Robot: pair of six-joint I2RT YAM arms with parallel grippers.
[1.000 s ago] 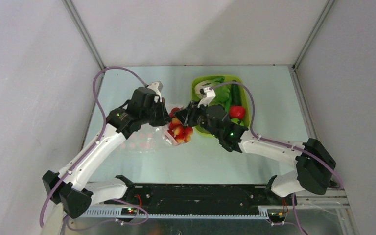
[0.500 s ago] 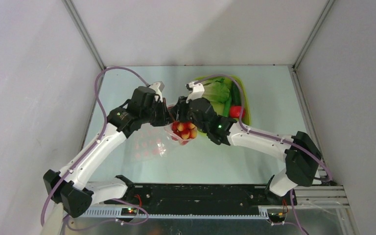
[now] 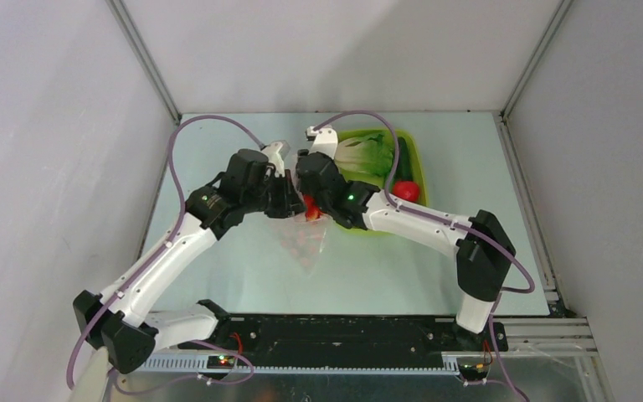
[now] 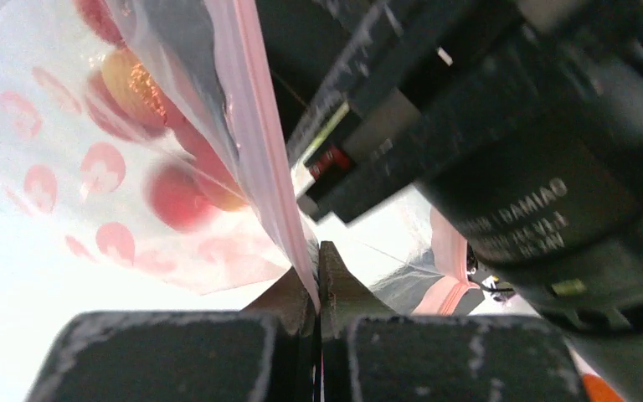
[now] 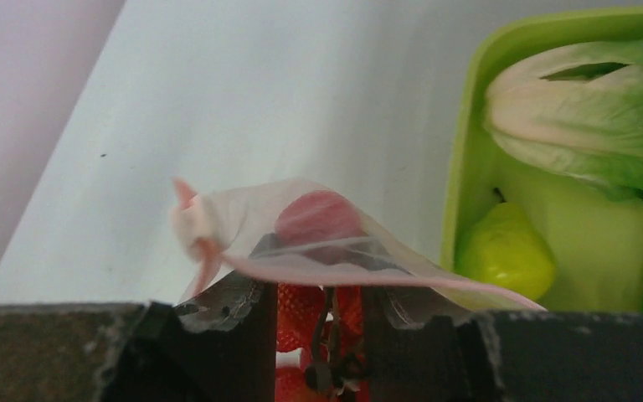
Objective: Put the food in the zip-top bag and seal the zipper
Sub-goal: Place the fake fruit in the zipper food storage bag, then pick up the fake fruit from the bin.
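Observation:
The clear zip-top bag (image 3: 303,243) hangs between my two grippers, above the table. My left gripper (image 3: 289,198) is shut on its pink zipper strip (image 4: 259,142); the left wrist view shows the jaws (image 4: 318,268) pinching the strip. Red and orange fruit (image 4: 176,197) shows through the printed film. My right gripper (image 3: 311,205) is at the bag's mouth, right beside the left one. Its jaws (image 5: 318,285) grip red cherry pieces (image 5: 301,314) with dark stems. The bag's mouth (image 5: 343,272) drapes over its fingertips.
The lime-green tray (image 3: 419,159) stands behind the right gripper. It holds lettuce (image 3: 364,155), a cucumber (image 3: 403,159) and a tomato (image 3: 405,191). The right wrist view shows a pear (image 5: 506,251) by the lettuce (image 5: 586,109). Walls close in both sides.
My right gripper has swung a little left, closer to the left gripper, carrying the red fruit cluster. The bag has risen off the table and now hangs down.

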